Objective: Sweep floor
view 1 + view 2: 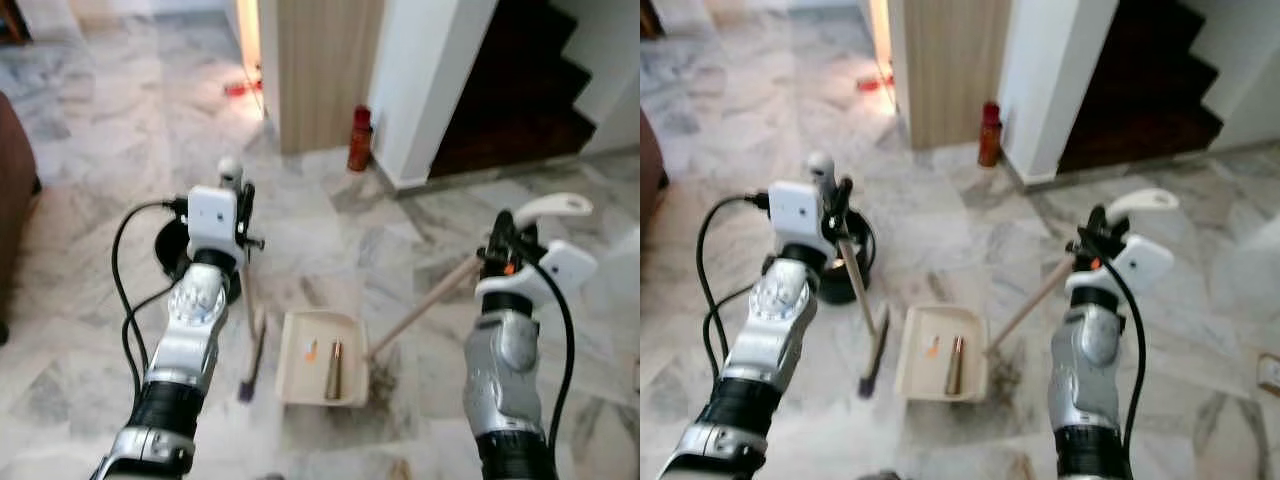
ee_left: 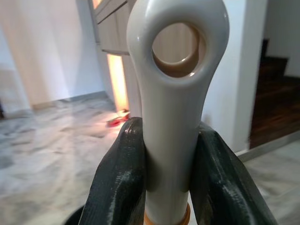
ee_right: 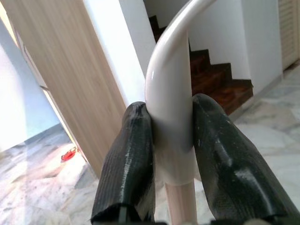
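I am looking down at a grey-veined marble floor [image 1: 90, 150] with a wood-panelled wall [image 1: 325, 70] ahead, a white pillar [image 1: 430, 80] beside it, and a dark staircase [image 1: 520, 90] on the right. A red bottle [image 1: 360, 138] stands on the floor at the foot of the wood panel, and a small red object [image 1: 240, 88] lies farther back near a lit doorway.

My left end effector [image 2: 166, 178] is closed on the white plastic grip of a broom [image 1: 852, 290]; its dark fingers [image 2: 117, 183] press both sides of the grip just below the hanging hole. The broom's pale handle slopes down to a dark brush head held up off the floor just left of the dustpan. A round black object [image 1: 850, 262] sits on the floor behind that arm.

My right end effector [image 3: 171, 154] is clamped on the curved white top of the dustpan handle [image 1: 420, 305], whose wooden shaft slants down to the left. The cream dustpan [image 1: 322, 372] hangs above the floor between my two arms, holding a small orange scrap [image 1: 310, 350] and a slim brownish tube-like piece [image 1: 334, 367]. A smudge of dirt [image 1: 383, 380] lies on the floor just right of the pan
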You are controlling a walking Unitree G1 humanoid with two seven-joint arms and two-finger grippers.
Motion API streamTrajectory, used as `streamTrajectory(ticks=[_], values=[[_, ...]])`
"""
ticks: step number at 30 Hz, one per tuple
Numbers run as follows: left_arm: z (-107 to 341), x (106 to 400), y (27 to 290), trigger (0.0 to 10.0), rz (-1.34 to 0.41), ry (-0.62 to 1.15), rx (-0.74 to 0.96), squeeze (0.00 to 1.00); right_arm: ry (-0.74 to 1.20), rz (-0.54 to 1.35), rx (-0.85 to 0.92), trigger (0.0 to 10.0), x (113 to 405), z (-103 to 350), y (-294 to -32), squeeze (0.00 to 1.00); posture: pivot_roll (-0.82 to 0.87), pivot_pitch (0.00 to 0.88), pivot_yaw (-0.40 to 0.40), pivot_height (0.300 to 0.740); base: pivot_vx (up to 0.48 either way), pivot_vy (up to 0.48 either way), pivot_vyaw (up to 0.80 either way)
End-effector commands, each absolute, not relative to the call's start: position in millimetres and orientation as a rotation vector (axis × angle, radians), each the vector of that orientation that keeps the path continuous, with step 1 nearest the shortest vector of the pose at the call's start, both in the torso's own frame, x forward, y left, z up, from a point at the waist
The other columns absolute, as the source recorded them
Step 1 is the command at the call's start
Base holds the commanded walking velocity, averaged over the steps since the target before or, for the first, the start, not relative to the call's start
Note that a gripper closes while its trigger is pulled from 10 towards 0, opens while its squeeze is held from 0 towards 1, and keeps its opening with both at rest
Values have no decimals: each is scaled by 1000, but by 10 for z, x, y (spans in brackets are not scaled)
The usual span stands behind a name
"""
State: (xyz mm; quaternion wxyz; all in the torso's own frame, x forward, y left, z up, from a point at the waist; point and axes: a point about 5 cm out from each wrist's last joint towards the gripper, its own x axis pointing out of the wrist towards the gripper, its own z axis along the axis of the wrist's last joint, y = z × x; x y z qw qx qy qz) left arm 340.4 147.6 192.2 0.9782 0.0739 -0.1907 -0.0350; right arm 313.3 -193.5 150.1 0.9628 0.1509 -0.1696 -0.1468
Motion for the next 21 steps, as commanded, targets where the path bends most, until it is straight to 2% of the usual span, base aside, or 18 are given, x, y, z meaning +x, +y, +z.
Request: streamTrajectory(ticks=[1,8,21], values=[[2023,3385,1414,10000,-83,-429,162,0,-397,-313,327,10000,3118,1605,-1981,0,108,114,-21,740,0,334,0],[2021,3383,1418,10000,-84,-427,160,0,-394,-309,325,10000,3121,1605,-1970,0,109,116,-21,740,0,331,724],[2027,3383,1399,10000,-88,-429,156,0,-397,-295,337,10000,3134,1622,-1947,0,113,104,-18,740,0,295,0]])
